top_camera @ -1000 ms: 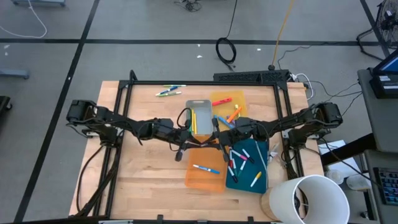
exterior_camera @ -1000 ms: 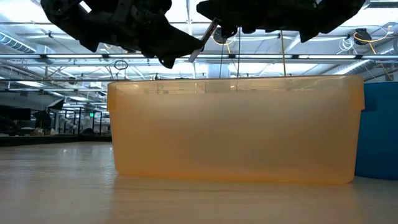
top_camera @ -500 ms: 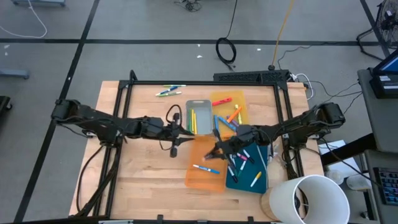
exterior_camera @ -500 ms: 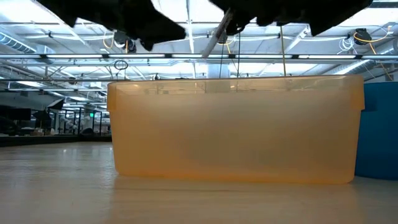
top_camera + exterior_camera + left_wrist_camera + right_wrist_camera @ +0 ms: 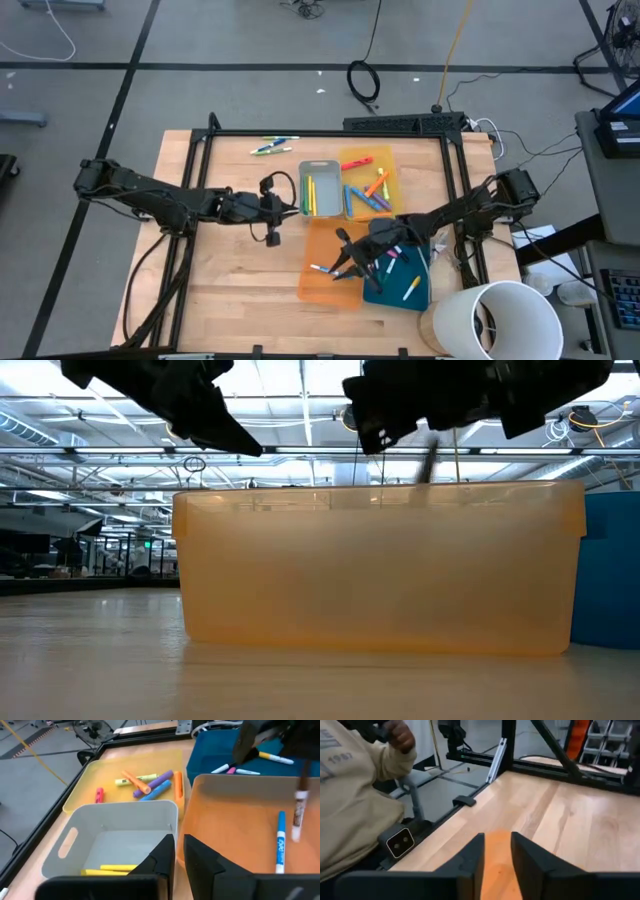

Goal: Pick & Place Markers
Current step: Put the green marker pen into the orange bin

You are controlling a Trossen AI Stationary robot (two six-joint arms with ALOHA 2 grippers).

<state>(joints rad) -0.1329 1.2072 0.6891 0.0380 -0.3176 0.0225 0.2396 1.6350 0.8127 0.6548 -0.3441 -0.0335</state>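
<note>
Left gripper waits over bare bench, just left of the grey tray; your left wrist view shows its fingers nearly together with nothing between them. Right gripper hangs over the orange tray near the bench's front edge. Its fingers are slightly apart and opening, and a dark marker hangs upright over that tray in the left wrist view, seemingly held or just let go.

Sorting is well under way. Yellow markers lie in the grey tray, a blue-capped marker lies in the orange tray, several markers fill the yellow tray, and more rest in the blue tray on the right.

Left to place: a few loose markers on the bare bench near the rear edge.
</note>
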